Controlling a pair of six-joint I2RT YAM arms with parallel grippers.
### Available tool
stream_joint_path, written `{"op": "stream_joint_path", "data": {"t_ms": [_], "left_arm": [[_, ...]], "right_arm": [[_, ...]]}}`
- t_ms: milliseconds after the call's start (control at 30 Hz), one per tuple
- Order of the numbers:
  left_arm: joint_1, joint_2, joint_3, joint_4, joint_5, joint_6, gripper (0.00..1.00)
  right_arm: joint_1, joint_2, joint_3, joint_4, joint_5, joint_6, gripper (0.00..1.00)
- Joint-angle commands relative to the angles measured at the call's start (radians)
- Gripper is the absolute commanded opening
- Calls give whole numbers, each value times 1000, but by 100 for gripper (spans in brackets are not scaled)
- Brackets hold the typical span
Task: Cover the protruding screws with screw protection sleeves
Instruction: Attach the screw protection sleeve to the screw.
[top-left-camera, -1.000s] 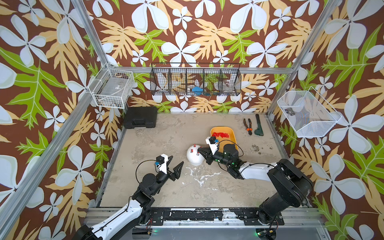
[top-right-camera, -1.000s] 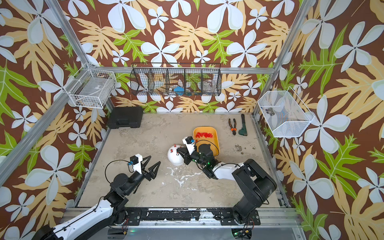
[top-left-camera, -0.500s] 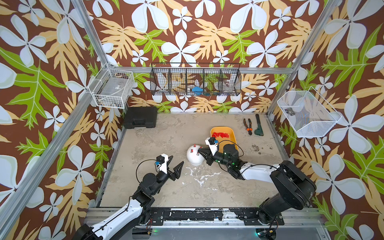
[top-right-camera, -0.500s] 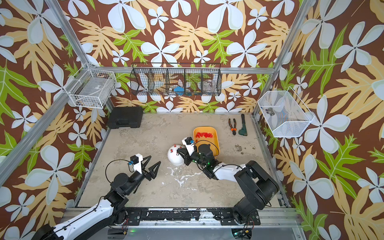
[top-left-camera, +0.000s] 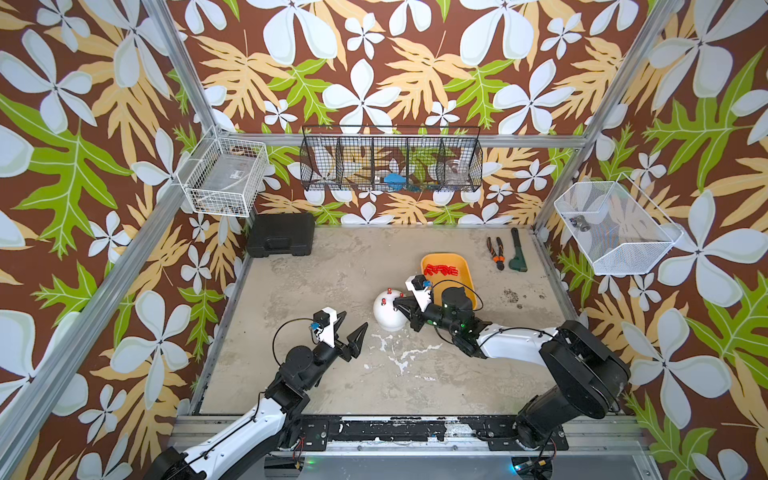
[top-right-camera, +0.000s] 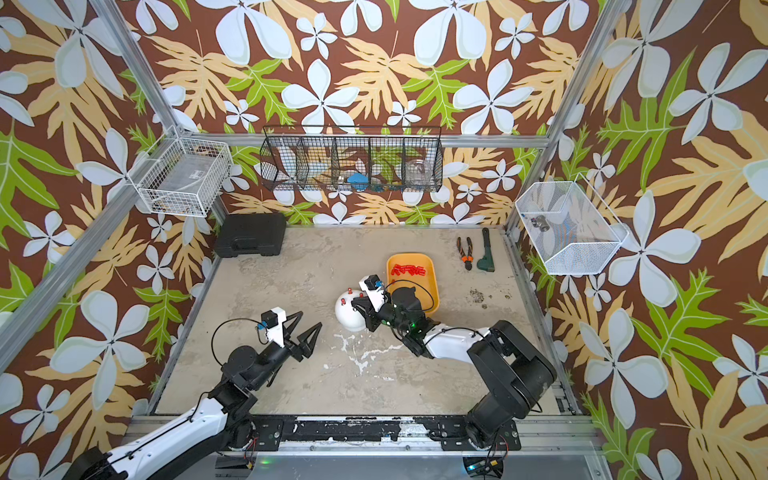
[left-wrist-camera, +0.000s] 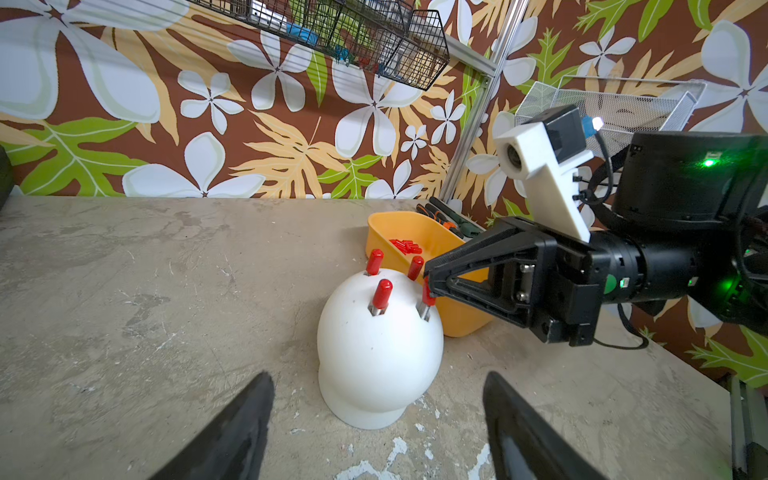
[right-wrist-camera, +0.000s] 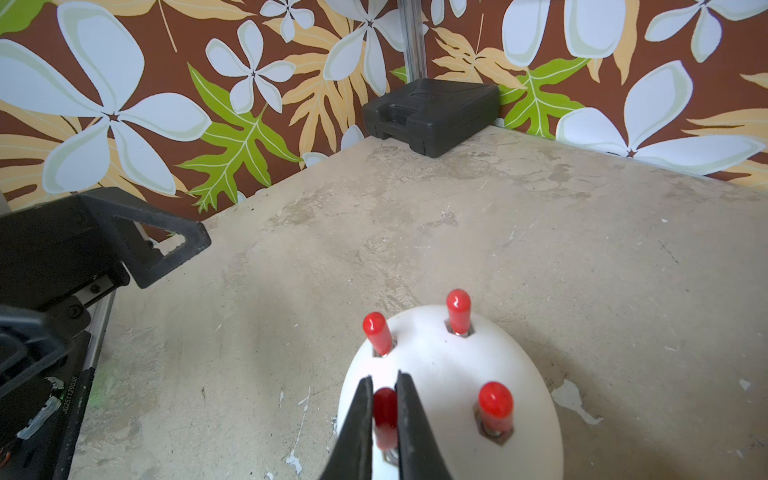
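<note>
Pinching a red sleeve on a screw in the white dome with the right gripper; holding the left gripper wide open, empty, leftward.

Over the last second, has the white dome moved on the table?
No. In a top view the white dome stands just as close to the yellow tray as before.

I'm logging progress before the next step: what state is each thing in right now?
right gripper, shut on the fourth sleeve.
fourth sleeve, on its screw, pinched between the jaws.
three other sleeves, seated on their screws.
left gripper, open, empty.
white dome, upright on the table.
yellow tray, holding spare sleeves.
black case, closed.
</note>
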Motion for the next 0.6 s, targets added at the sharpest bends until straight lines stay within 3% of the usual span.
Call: {"op": "stream_joint_path", "data": {"t_ms": [0,67,200,367,433,567], "left_arm": [[1,0,8,25,4,8,80],[1,0,8,25,4,8,80],[0,-1,8,25,6,8,80],[1,2,8,26,-1,9,80],[0,3,8,26,0,8,81],[0,6,9,26,1,7,80]], "right_arm": [[1,-3,-7,-32,21,14,13],[2,-1,5,-45,22,17,15],[1,-26,43,-92,13,39,42],[-5,-121,102,-196,24,134,59],[-28,-131,126,-214,-69,206,53],[-86,-44,164,-132,-349,472,16]]}}
